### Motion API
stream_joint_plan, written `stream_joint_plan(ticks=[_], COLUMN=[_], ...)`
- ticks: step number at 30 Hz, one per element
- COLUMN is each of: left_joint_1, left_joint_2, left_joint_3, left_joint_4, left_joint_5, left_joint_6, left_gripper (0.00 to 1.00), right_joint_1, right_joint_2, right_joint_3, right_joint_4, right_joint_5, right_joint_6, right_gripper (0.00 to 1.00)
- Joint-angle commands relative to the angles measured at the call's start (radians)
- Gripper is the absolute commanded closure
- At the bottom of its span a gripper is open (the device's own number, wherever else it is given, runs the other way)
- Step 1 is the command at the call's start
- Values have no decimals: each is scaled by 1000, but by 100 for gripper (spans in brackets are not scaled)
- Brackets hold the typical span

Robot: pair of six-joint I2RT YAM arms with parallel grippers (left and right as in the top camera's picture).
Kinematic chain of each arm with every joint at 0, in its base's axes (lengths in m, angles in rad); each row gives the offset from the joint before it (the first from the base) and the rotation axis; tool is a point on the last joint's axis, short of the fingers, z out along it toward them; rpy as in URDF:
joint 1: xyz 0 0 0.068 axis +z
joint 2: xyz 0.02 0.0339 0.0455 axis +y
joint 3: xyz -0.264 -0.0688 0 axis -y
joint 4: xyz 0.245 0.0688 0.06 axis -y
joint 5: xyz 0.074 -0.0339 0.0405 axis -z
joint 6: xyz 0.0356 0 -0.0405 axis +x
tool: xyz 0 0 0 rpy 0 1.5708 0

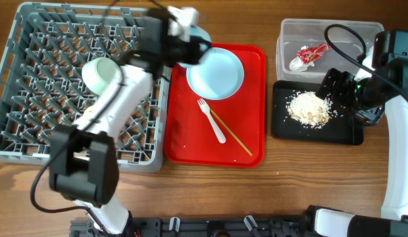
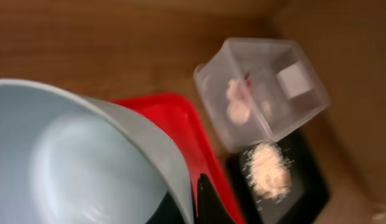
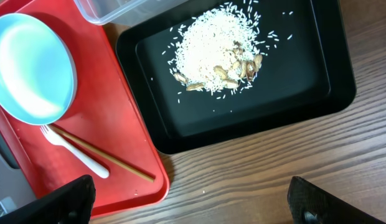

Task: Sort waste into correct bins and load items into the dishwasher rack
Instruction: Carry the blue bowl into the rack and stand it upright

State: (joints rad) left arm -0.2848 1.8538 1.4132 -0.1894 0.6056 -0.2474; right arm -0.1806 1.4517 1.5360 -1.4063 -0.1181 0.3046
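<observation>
We see bare worktop open past the near edge of the black tray, which holds the heaped food scraps. Our right fingers hang spread wide, empty. Our left fingers clench the rim of the pale blue-white bowl over the red tray.

On my overhead feed, the red serving tray sits in the middle of the frame with its long side running top to bottom. It lies flat on the wooden table, whose brown grain shows along the bottom and right. My right wrist feed has the tray filling the left side, with bare wood at lower right. The left wrist feed is blurred; I can make out a red tray edge mid-frame and wood across the top.
</observation>
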Motion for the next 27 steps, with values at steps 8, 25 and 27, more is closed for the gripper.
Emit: stream_joint_plan(ticks=[8,25,27], left_joint_1=[282,423,435], left_joint_2=[-25,120,143], left_joint_3=[1,1,1], left_joint_4=[26,240,285], left_joint_5=[320,550,550], left_joint_6=[-60,-306,-353], left_gripper=[96,96,96], right_joint_1=[-4,-4,-4], right_joint_2=[-19,-19,-19], right_joint_3=[16,16,16], right_joint_4=[-1,-13,-13], right_joint_5=[14,14,14], right_joint_6=[-17,-17,-17], right_gripper=[0,0,0])
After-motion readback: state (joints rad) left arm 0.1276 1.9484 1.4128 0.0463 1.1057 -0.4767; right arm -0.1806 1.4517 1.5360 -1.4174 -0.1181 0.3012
